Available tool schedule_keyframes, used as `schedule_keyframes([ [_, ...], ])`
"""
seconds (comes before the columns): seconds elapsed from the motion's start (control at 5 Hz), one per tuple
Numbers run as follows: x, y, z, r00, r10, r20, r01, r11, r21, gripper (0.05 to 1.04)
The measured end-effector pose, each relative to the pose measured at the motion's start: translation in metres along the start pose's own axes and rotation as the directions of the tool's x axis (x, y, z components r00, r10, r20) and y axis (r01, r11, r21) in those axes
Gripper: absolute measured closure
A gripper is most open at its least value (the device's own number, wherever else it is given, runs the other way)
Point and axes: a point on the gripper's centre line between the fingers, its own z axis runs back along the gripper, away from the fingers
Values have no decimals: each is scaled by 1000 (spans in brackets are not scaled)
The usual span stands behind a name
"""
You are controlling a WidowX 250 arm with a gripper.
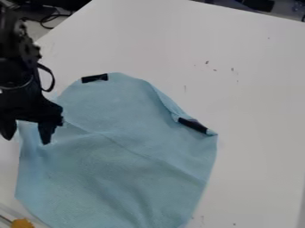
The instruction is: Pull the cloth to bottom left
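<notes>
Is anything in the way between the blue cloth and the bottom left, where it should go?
Possibly: an orange item sits in the bottom left corner, just beyond the blue cloth, and might obstruct it.

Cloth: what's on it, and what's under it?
A black strip lies at its top edge, another strip at its right; the gripper overlaps its left. White table shows beside it; whatever the cloth covers cannot be seen.

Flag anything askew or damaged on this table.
The blue cloth is creased, and its upper right edge looks folded over beside a black strip, so it isn't lying flat. The white table also has small dark marks, perhaps scuffs or stains.
</notes>
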Motion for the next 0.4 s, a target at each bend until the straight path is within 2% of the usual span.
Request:
schedule_keyframes([
  [0.4, 28, -29, 40, 990, -133, 55, 133, 991, 4, 83],
])
